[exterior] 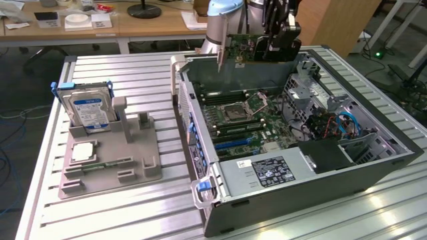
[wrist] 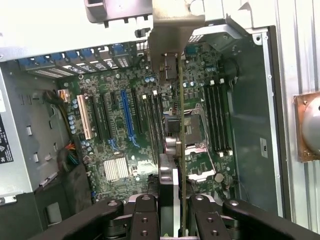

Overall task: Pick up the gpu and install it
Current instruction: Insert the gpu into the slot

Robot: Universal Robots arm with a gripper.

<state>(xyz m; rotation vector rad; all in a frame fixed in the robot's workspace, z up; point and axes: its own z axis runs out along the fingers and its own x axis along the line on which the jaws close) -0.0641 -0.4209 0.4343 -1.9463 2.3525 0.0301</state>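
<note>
— Where is the gpu [exterior: 250, 48]?
— Up in the air, over the far end of the open computer case [exterior: 373, 165]. The gripper [exterior: 279, 46] pinches its upper edge.
— How is it turned?
— It stands on edge, with the green board toward the exterior view. The silver bracket [exterior: 220, 57] points down, and the card hangs clear of the motherboard [exterior: 247, 117].

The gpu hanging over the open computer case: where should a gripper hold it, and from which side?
Best on its upper long edge, from above, as the gripper does now. The gpu hangs on edge and is thin enough to pinch across both faces, leaving its lower edge and end bracket free toward the motherboard.
</note>
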